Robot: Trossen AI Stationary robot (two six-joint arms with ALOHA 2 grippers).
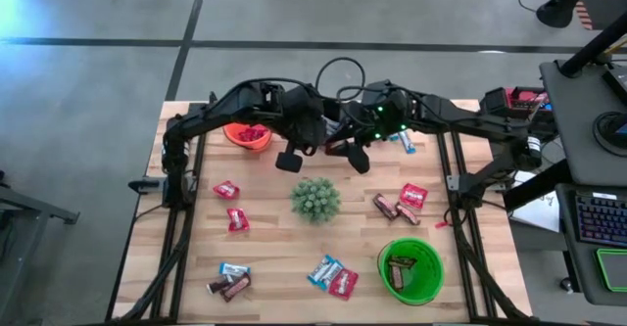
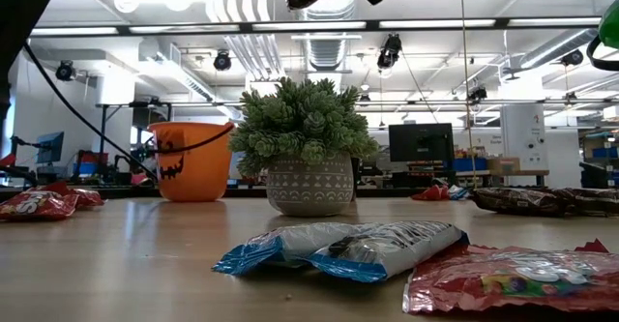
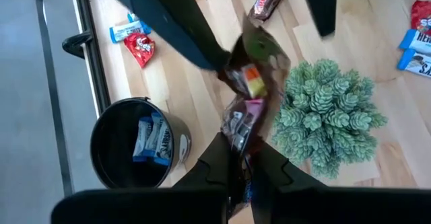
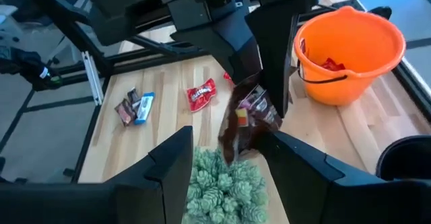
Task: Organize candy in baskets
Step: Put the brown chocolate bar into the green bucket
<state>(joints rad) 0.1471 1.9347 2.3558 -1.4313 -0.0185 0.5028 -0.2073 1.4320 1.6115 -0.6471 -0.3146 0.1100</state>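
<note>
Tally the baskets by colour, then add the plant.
Orange basket: 1
Black basket: 1
Green basket: 1
Plant: 1
Total: 4

Orange basket (image 1: 247,135) at upper left holds red wrappers; bright green basket (image 1: 410,269) at lower right holds dark brown ones; black basket (image 3: 132,143) holds blue-and-silver bars. Pale wood bench (image 1: 284,248); green plant (image 2: 308,119) in grey patterned pot (image 2: 309,184).
</note>
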